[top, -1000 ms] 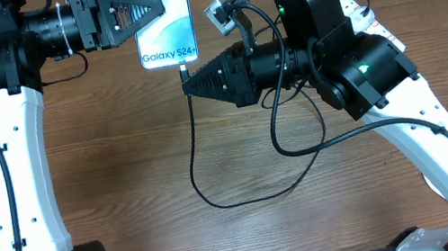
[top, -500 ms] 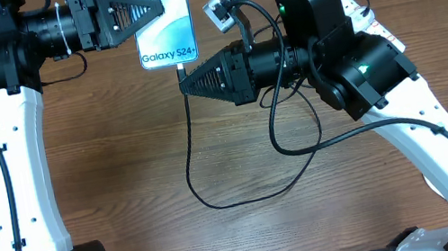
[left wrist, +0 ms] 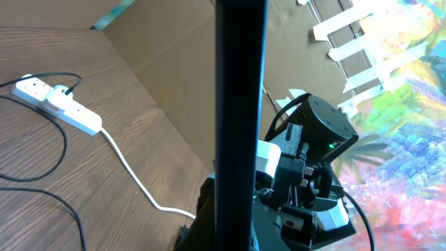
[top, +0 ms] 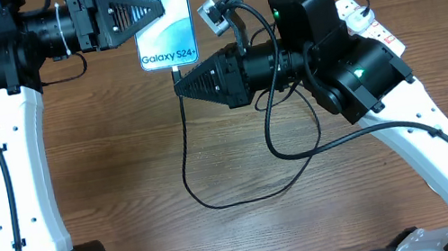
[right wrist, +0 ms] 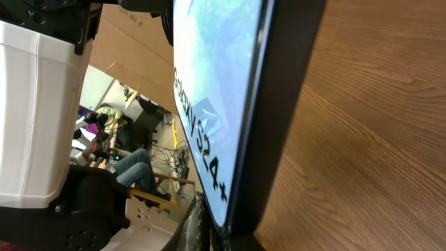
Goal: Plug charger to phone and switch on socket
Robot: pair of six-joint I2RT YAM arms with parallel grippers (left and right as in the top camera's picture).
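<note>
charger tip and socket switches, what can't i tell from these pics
- Whether the charger tip sits in the phone: overhead, too small at the right gripper; right wrist, blurred at the bottom edge.
- Whether the socket switches are on: overhead, the right arm hides most of it; left wrist, too small.
- The phone's far end: overhead, cut by the top edge.

Blue-lit phone (top: 162, 17), black charger (top: 184, 164) looping beside, white socket (top: 363, 15) apart.

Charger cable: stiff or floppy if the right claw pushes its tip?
Probably floppy: the charger cable lies in a loose loop on the table. Likely light, being thin. Pinched near its tip by the right claw, that end should hold straight.
</note>
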